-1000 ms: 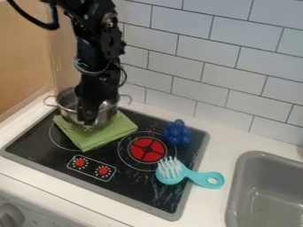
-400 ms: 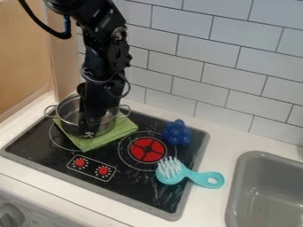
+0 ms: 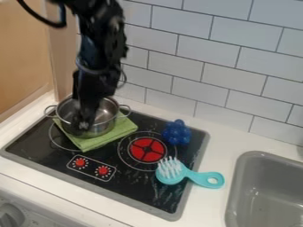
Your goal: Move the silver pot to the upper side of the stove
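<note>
White tiles (image 3: 180, 22) behind; metal pot (image 3: 104, 127) on cloth (image 3: 121, 129), prob. light, stiff, slick; take rim (image 3: 118, 107). Hand (image 3: 82, 127) open/closed: can't tell.

fixed camera above, slanting down, stove centred

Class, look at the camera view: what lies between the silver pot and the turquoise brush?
The camera view shows part of the green cloth, then the red burner, between the silver pot and the turquoise brush.
</note>
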